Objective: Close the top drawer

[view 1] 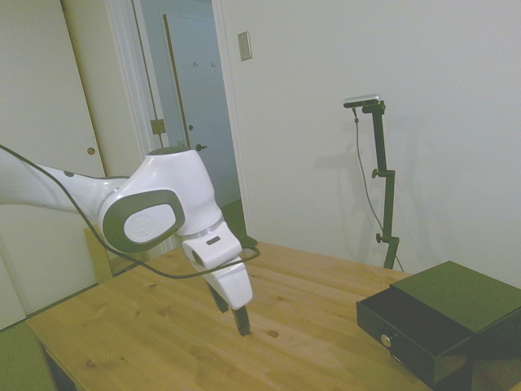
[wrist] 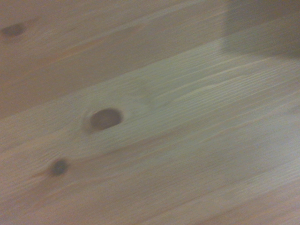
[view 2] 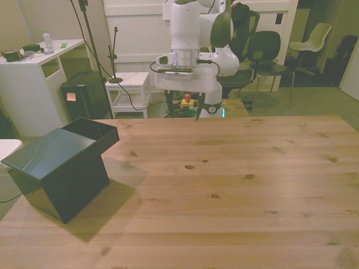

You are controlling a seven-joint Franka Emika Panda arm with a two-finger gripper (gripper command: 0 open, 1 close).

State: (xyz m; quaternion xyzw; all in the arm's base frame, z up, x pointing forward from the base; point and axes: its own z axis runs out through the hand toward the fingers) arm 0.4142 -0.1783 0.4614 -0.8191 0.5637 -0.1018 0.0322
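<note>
Pale walls and an open doorway stand behind a wooden table (view 1: 163, 326) in the side view, while the front view shows a cluttered room beyond it with a white desk (view 2: 33, 73), a small white side table (view 2: 130, 84) and dark chairs (view 2: 263, 50). On the table sits a small black cabinet (view 2: 56, 168), near the edge at the front view's left. Its top drawer (view 1: 407, 330) is pulled out, jutting clear of the cabinet body, with a small round brass knob (view 1: 386, 340) on its front; in the front view the drawer (view 2: 92, 131) shows as an open black tray projecting toward the table's middle. The white arm hangs above the far part of the table, well apart from the cabinet, with the gripper (view 1: 232, 309) pointing down and tilted. Its dark fingers are seen standing wide apart in the front view; nothing is visibly between them. Close below the wrist lies bare, blurred wood grain with a dark knot (wrist: 105, 118) and a smaller one (wrist: 58, 167) near it.
</note>
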